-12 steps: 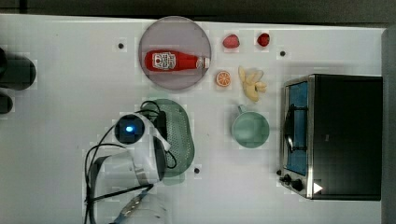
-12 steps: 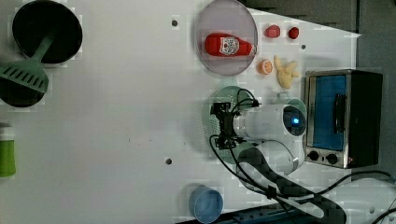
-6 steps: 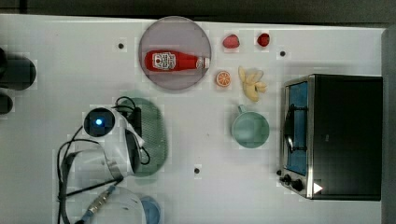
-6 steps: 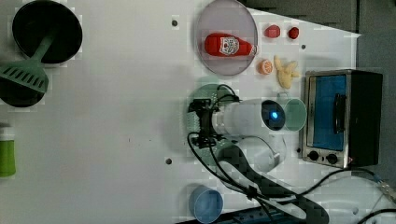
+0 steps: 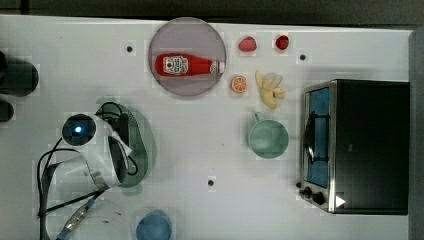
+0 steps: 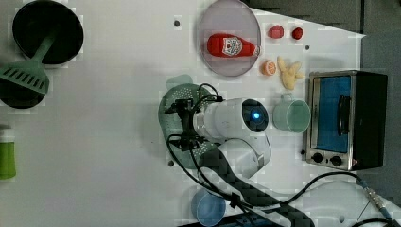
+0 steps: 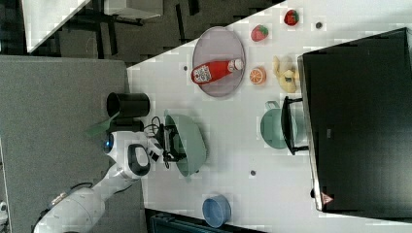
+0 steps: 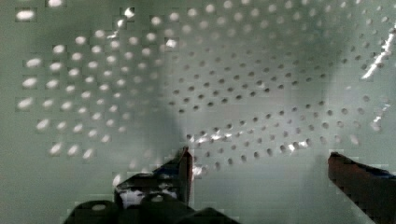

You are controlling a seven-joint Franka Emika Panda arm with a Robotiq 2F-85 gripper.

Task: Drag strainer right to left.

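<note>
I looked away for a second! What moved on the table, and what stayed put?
The strainer slid toward the top view's left, and the open pincer inside it went along. The mug, ketchup plate and toaster oven stayed put.

The strainer looked like smooth pale green plastic with a soft sheen, its perforated floor catching small glints. The arm's casing was glossy white plastic. The toaster oven had a brushed-metal front frame, a matt black top and a reflective glass door. The table was matt white.
</note>
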